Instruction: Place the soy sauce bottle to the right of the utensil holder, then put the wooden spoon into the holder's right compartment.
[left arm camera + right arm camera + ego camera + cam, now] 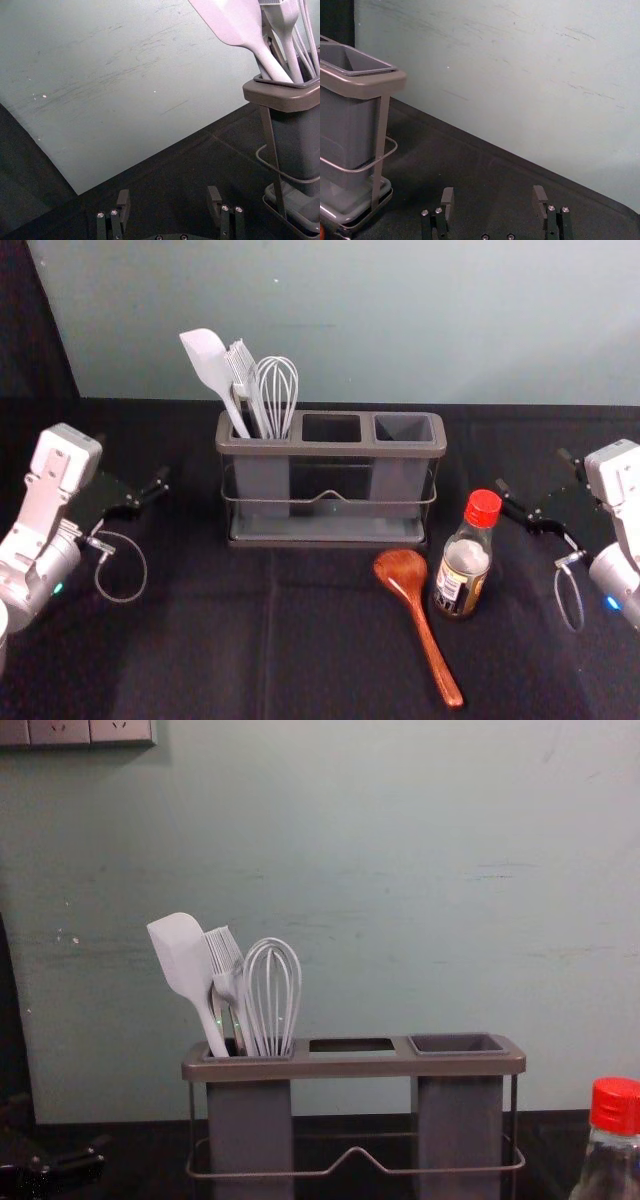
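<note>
Soy sauce bottle [465, 565] standing beside the wooden spoon [421, 614]
It is waiting near the utensil holder's [325, 449] front right, probably weighty, stiff, slick, inviting a mid-body hold; the right gripper [493, 192] is hovering at right, reaching inward, gaping wide; the left gripper [169, 194] is idling at left, also wide

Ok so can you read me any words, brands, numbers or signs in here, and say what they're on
Nothing can be read as words, brands or numbers.
Soy sauce bottle: its label has print, too small to read.
Utensil holder: none that I can see.
Wall sockets: no lettering visible.
</note>
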Tool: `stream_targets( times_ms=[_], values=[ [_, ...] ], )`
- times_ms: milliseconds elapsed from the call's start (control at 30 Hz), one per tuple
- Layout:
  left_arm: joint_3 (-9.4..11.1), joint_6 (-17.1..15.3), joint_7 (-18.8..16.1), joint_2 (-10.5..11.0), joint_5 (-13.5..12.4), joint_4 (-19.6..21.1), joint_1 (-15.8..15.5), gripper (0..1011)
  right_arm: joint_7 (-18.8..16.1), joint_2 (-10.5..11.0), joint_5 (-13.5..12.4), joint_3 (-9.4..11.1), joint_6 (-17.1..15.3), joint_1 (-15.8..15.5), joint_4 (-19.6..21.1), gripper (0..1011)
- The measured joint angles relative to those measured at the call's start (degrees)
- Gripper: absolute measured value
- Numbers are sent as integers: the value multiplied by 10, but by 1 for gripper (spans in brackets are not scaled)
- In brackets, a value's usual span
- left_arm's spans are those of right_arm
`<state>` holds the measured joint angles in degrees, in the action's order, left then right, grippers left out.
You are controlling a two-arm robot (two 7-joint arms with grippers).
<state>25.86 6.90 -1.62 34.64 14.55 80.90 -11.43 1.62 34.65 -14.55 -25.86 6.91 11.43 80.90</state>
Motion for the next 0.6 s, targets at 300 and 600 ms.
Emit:
stream_targets(
  times_ms=[300,600],
  values=[
    [0,0,0,0,0,0,0,1005,0,0,0,0,0,0,0,1002],
    [0,0,0,0,0,0,0,1005,0,0,0,0,0,0,0,1002]
  ],
)
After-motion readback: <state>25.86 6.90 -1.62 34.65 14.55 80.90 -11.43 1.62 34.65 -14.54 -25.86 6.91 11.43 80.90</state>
